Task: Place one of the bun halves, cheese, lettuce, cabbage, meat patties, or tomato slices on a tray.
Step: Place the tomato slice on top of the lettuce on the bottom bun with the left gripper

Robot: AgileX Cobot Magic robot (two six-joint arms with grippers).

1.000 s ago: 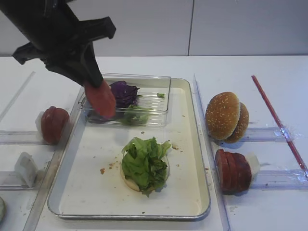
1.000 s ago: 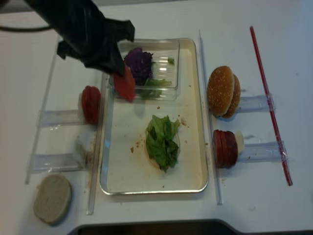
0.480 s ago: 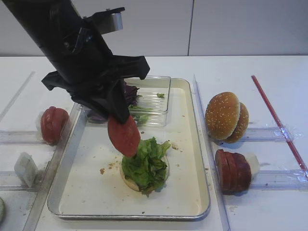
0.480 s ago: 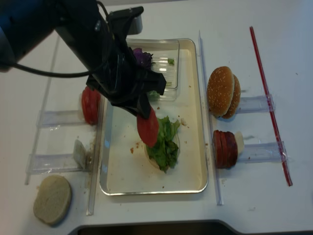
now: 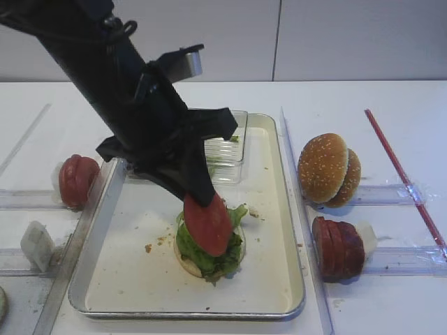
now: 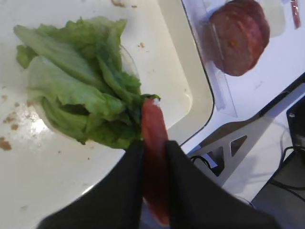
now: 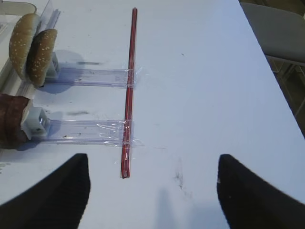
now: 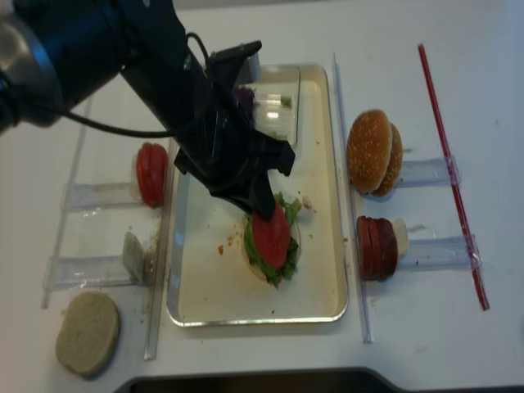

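My left gripper is shut on a bright-red tomato slice, held on edge between its fingers. The slice's lower edge is just above the lettuce, which is piled on a pale bun half in the middle of the metal tray. From above, the tomato slice covers most of the lettuce. More tomato slices stand left of the tray. The cabbage is mostly hidden behind the left arm. My right gripper is open over bare table.
A clear plastic box sits at the tray's far end. Right of the tray are sesame bun halves, darker maroon slices with a white end piece and a red stick. A pale flat bun half lies front left.
The left gripper has carried the tomato slice from beside the clear box, down and to the right, to just above the lettuce. The right gripper has stayed open and still.
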